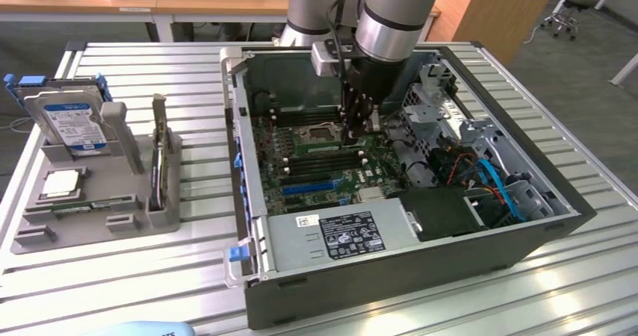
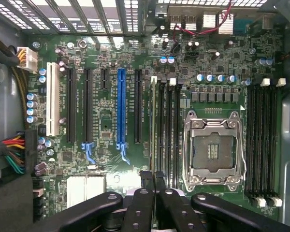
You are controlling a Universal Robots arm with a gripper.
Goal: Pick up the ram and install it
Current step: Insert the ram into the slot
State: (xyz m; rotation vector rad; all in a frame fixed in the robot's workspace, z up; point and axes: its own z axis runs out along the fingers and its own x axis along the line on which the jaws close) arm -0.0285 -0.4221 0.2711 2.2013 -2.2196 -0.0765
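Exterior view: 1 arm, 1 open PC case (image 1: 399, 276), and 1 tray (image 1: 60, 239) holding 1 hard drive (image 1: 72, 123) and 1 CPU chip (image 1: 60, 183). Slatted metal table (image 1: 149, 284); wooden desks and grey floor behind. Gripper (image 1: 356, 127) is down over the motherboard.

Wrist view: fingertips (image 2: 145, 178) are pinched onto 1 ram (image 2: 152, 125). It stands edge-up, long axis along the memory slots, between 1 CPU socket (image 2: 213, 150) and 1 blue slot (image 2: 121, 106).

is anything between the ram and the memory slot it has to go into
Nothing visible: the gripper, jaws shut on the ram, holds it right at the empty memory slots beside the processor socket.
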